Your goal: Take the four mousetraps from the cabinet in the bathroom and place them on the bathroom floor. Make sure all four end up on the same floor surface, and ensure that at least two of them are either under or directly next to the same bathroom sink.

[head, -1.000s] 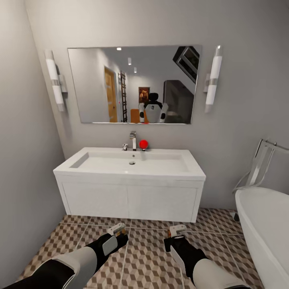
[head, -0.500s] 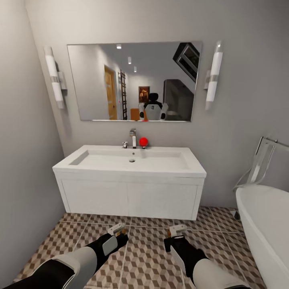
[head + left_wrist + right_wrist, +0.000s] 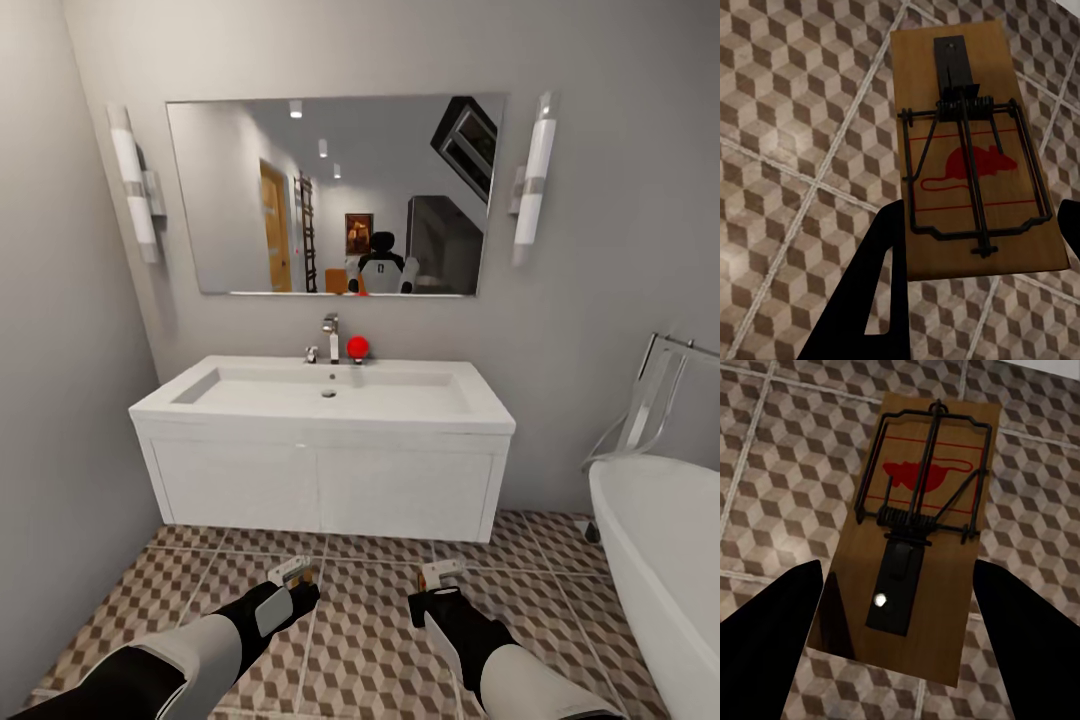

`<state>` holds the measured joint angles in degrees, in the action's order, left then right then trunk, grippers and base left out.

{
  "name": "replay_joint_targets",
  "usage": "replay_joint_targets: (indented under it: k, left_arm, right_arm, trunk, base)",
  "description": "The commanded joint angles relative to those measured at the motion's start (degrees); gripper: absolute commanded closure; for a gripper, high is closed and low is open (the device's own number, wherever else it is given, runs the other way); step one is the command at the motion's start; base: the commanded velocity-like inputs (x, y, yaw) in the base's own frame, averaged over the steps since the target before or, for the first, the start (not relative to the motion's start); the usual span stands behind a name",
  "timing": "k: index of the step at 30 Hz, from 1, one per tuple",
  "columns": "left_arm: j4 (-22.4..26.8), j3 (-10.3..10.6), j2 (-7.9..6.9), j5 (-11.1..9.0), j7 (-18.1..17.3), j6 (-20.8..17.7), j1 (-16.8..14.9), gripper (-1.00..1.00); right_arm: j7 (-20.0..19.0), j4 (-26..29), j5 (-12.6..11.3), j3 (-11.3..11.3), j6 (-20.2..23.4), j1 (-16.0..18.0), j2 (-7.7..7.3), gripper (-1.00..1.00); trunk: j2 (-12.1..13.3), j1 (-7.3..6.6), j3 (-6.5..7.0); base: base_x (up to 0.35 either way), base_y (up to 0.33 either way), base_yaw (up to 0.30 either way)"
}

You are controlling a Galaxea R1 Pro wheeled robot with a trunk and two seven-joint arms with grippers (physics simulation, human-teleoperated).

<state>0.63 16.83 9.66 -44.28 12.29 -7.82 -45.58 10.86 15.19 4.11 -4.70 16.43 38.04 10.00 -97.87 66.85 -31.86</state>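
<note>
My left pincer (image 3: 293, 573) is clamped on a tan wooden mousetrap (image 3: 971, 150), my right pincer (image 3: 440, 574) on another (image 3: 919, 536), both held above the cube-patterned tile floor (image 3: 370, 640) facing the white wall-hung sink (image 3: 325, 400).

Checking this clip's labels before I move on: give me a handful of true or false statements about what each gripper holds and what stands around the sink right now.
1. Each gripper carries a mousetrap. True: the left gripper holds one mousetrap, the right gripper another mousetrap.
2. Both traps already lie flat on the bathroom floor. False: they are held above the tiles.
3. A red ball sits beside the tap on the sink. True.
4. The bathtub stands to the sink's left in the head view. False: it is on the right.
5. The sink basin is full of water. False: it looks dry, with the drain visible.
</note>
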Motion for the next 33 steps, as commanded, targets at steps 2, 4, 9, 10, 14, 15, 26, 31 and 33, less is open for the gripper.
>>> replay_joint_targets:
  k: [2, 4, 9, 10, 14, 15, 26, 31, 33]
  left_arm:
    - [0.07, 0.49, 0.01, -0.37, 0.28, -0.26, -0.03, 1.00]
    - [0.07, 0.49, 0.01, -0.37, 0.28, -0.26, -0.03, 1.00]
    - [0.07, 0.49, 0.01, -0.37, 0.28, -0.25, -0.03, 1.00]
    - [0.07, 0.49, 0.02, -0.37, 0.28, -0.25, -0.03, 1.00]
    - [0.07, 0.49, 0.01, -0.37, 0.30, -0.26, -0.03, 1.00]
    - [0.07, 0.49, 0.01, -0.37, 0.33, -0.25, -0.03, 1.00]
    - [0.07, 0.49, 0.00, -0.40, 0.32, -0.26, -0.03, 1.00]
    - [0.07, 0.49, 0.00, -0.39, 0.36, -0.23, -0.03, 1.00]
    - [0.07, 0.49, 0.00, -0.39, 0.36, -0.23, -0.03, 1.00]
  right_arm:
    - [0.14, 0.10, 0.41, -0.31, 0.53, 0.02, 0.00, 1.00]
    - [0.13, 0.10, 0.42, -0.31, 0.53, 0.02, 0.00, 1.00]
    - [0.07, 0.10, 0.45, -0.31, 0.53, 0.02, 0.00, 1.00]
    - [0.06, 0.10, 0.45, -0.31, 0.53, 0.02, 0.00, 1.00]
    - [0.04, 0.09, 0.44, -0.31, 0.53, 0.02, 0.00, 1.00]
    - [0.04, 0.09, 0.45, -0.31, 0.53, 0.02, 0.00, 1.00]
    - [0.03, 0.10, 0.46, -0.31, 0.53, 0.02, 0.00, 1.00]
    - [0.03, 0.10, 0.46, -0.31, 0.53, 0.02, 0.00, 1.00]
    - [0.03, 0.10, 0.46, -0.34, 0.52, 0.02, 0.00, 1.00]
  trunk:
    - [-0.85, 0.44, -0.42]
    - [-1.65, 0.88, -0.78]
    - [-3.66, 1.98, -1.68]
    - [-4.06, 2.20, -1.86]
    - [-5.66, 3.08, -2.58]
    - [-6.06, 3.30, -2.76]
    - [-10.47, 5.71, -4.73]
    - [-12.48, 6.81, -5.63]
    - [-13.28, 7.25, -5.99]
  base:
    - [0.000, 0.000, 0.000]
    - [0.000, 0.000, 0.000]
    - [0.000, 0.000, 0.000]
    - [0.000, 0.000, 0.000]
    - [0.000, 0.000, 0.000]
    - [0.000, 0.000, 0.000]
    - [0.000, 0.000, 0.000]
    - [0.000, 0.000, 0.000]
    - [0.000, 0.000, 0.000]
